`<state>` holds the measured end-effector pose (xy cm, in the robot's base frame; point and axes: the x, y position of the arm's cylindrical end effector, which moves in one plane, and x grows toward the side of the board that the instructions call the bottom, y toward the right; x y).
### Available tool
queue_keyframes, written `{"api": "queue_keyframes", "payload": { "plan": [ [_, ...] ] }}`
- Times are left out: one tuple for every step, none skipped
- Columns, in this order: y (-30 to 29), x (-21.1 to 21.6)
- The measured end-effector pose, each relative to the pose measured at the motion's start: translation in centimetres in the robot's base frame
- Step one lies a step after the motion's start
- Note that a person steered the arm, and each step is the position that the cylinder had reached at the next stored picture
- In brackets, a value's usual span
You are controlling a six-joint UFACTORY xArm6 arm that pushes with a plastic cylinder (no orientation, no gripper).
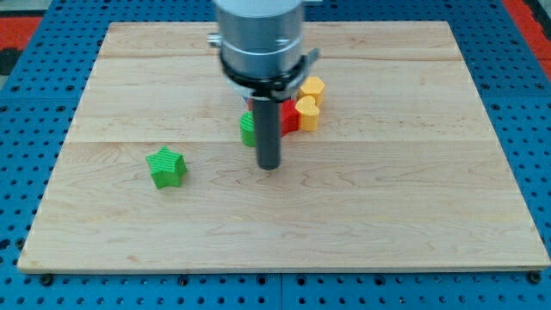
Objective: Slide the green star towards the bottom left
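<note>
Green star (166, 167), lying flat, alone, wooden board's left-centre, nothing touching it

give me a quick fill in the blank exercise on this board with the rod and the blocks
1. The block standing alone toward the view's left is a green ____.
2. My tip lies to the view's ____ of the green star.
3. The two blocks at the cluster's right side, beside the red block, are ____.
4. The rod partly hides another ____ block.

Missing words: star; right; yellow; green
</note>
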<state>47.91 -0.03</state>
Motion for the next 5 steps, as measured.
{"api": "queue_keyframes", "payload": {
  "plan": [
    [0.2,-0.1],
    [0.2,-1.1],
    [-0.5,-0.6],
    [-7.5,1.1],
    [-10.7,2.2]
  ]
}}
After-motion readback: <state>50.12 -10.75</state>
